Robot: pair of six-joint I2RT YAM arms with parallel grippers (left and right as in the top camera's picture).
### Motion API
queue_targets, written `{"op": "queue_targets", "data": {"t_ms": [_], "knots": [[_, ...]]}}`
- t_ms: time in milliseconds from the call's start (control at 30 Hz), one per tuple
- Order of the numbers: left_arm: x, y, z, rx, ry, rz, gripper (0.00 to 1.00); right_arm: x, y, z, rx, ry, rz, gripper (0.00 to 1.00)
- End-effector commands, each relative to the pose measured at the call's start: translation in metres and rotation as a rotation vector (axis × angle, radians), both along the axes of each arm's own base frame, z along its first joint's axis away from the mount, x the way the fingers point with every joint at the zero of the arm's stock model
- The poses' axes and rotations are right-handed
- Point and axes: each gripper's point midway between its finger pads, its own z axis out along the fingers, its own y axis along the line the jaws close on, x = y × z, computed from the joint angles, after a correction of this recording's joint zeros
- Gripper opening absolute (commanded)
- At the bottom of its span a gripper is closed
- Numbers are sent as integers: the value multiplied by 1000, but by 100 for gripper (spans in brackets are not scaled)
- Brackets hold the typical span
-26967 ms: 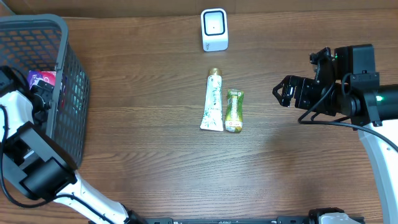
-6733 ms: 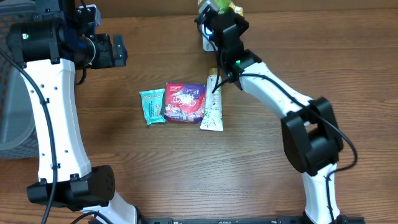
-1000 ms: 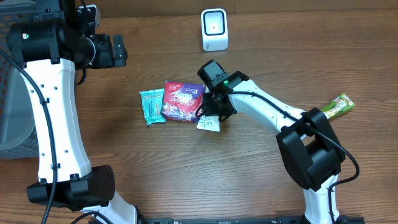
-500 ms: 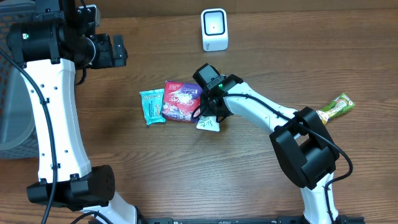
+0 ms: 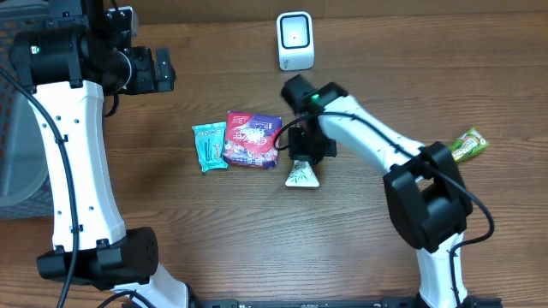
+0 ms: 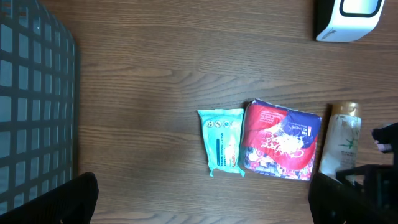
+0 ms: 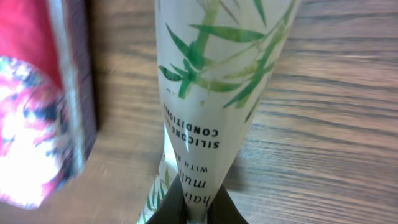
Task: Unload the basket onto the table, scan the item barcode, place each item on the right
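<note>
Right jaws clamped on the white soft-plastic tube with green bamboo print (image 5: 303, 176), mid-surface (image 5: 214, 248), just right of the red-and-purple snack packet (image 5: 253, 139). Left jaws wide apart, holding nothing. Tube looks light, squashy and glossy, so I'd expect slip or buckling. I'd grip nearer the stiffer cap end, leaving print uncovered for the white box scanner (image 5: 295, 40) at the far edge.

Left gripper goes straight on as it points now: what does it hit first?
Probably the bare brown wooden table, just beside the small teal packet; depth is unclear.
</note>
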Motion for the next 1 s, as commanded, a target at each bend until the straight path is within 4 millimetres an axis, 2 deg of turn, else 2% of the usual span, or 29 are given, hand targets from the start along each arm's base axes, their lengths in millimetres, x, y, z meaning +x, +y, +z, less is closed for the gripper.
{"op": "queue_targets", "data": {"t_ms": [0,100,133,167,267,333,500,767,800,867,967], "knots": [[2,0,-1,-3,2,5,100,-8,29,29,355,82,177,4],[2,0,-1,-3,2,5,100,-11,40,55,604,94,281,4],[2,0,-1,-3,2,5,99,-10,41,70,726,88,308,4],[2,0,-1,-3,2,5,99,-8,39,77,778,85,308,4],[2,0,-1,-3,2,5,100,0,28,88,855,76,287,4],[2,0,-1,-3,2,5,100,6,19,87,848,70,264,4],[2,0,-1,-3,2,5,99,8,2,69,810,81,222,4],[2,0,-1,-3,2,5,100,-17,-1,19,790,187,106,6],[2,0,-1,-3,2,5,100,-20,-2,13,786,200,88,10],[2,0,-1,-3,2,5,100,-26,-6,2,761,216,66,25],[2,0,-1,-3,2,5,100,-23,-24,-15,625,221,11,41]]}}
